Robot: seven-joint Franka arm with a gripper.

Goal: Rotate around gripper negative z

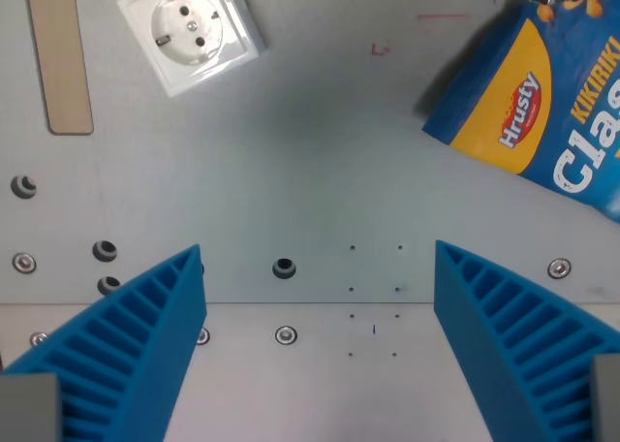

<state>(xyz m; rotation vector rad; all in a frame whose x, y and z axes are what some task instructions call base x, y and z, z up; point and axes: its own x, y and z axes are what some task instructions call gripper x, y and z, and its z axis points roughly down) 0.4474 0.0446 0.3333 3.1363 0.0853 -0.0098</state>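
Hovering above the grey tabletop (310,171), the tool (320,306) has its fingers spread wide, holding nothing. Spinning about its own axis risks little unless it sinks: the snack bag (542,103), then the socket (192,30), lie well apart.

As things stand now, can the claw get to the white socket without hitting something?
Probably yes. The claw is open and holds nothing, and bare table lies between it and the socket. The wooden strip and snack bag lie off to the sides, not in the way.
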